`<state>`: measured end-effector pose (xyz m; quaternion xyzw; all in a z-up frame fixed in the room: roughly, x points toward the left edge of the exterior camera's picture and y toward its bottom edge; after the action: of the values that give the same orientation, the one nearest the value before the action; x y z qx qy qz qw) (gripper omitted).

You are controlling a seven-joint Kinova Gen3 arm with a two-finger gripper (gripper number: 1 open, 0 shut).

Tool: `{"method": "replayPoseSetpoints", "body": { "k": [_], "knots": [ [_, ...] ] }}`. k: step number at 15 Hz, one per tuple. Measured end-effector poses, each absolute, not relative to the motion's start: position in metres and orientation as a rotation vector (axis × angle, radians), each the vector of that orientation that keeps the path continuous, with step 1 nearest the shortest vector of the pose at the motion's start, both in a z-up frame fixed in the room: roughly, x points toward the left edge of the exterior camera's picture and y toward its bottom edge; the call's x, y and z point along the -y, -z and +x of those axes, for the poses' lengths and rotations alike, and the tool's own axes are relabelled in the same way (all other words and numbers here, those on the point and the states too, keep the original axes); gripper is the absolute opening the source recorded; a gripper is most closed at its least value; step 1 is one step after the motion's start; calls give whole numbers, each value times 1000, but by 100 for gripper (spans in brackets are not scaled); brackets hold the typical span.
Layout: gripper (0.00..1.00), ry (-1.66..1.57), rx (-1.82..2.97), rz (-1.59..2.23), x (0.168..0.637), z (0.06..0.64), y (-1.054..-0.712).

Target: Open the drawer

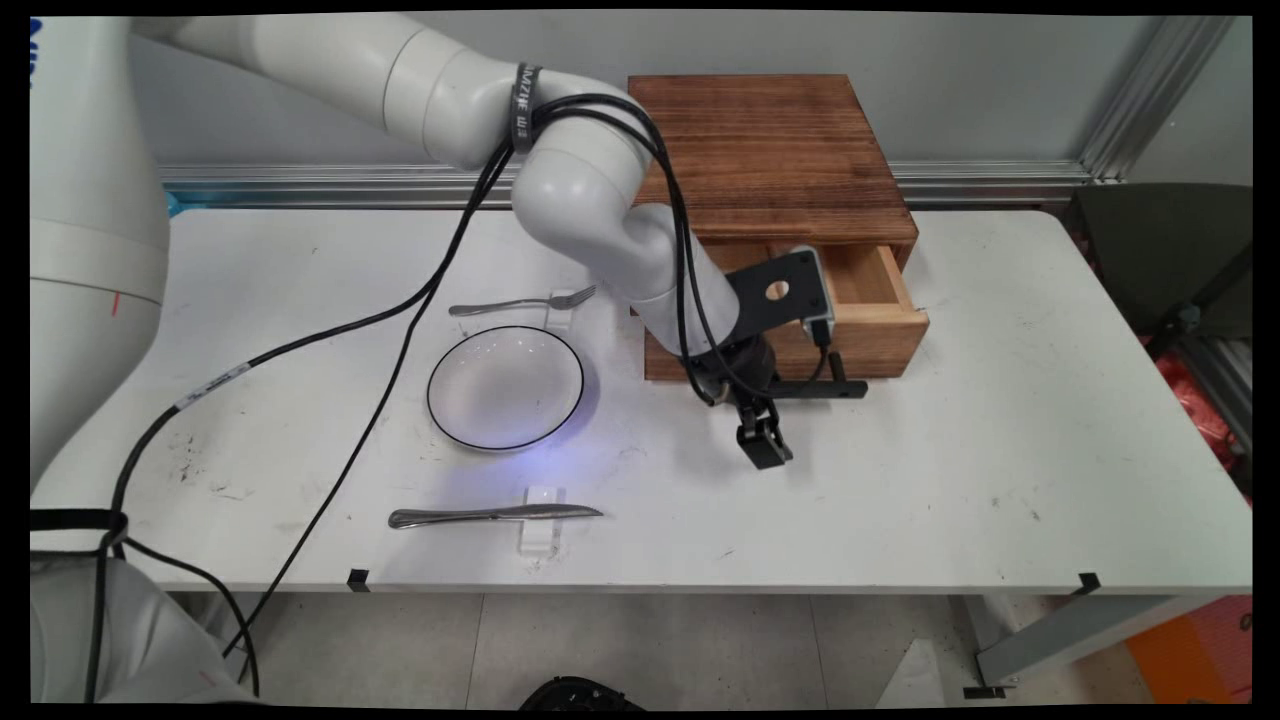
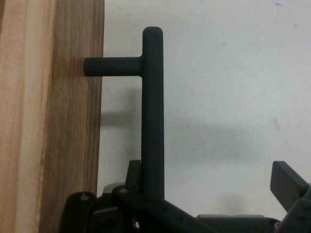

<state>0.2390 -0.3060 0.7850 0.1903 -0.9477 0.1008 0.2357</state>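
A dark wooden box (image 1: pixel 770 150) stands at the back of the white table (image 1: pixel 1000 450), and its light wooden drawer (image 1: pixel 870 300) is pulled partly out. A black bar handle (image 1: pixel 825 389) (image 2: pixel 153 107) sticks out from the drawer front (image 2: pixel 58 121) on short posts. My gripper (image 1: pixel 760 430) (image 2: pixel 211 187) hangs low in front of the drawer and is open. In the hand view the handle bar runs between the fingers, close against the left finger (image 2: pixel 133 174), while the right finger (image 2: pixel 289 180) stands well off over bare table. Nothing is held.
A white plate with a black rim (image 1: pixel 505 387) lies left of the gripper. A fork (image 1: pixel 520 303) rests behind the plate and a knife (image 1: pixel 495 515) lies near the front edge, each on a small white block. Black cables (image 1: pixel 400 330) hang across the table's left part.
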Motion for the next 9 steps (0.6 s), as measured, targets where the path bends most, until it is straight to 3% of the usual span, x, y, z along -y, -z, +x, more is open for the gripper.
{"method": "replayPoseSetpoints", "body": {
  "k": [9],
  "knots": [
    [100,-238,2599,513,273,229,-788]
  ]
}}
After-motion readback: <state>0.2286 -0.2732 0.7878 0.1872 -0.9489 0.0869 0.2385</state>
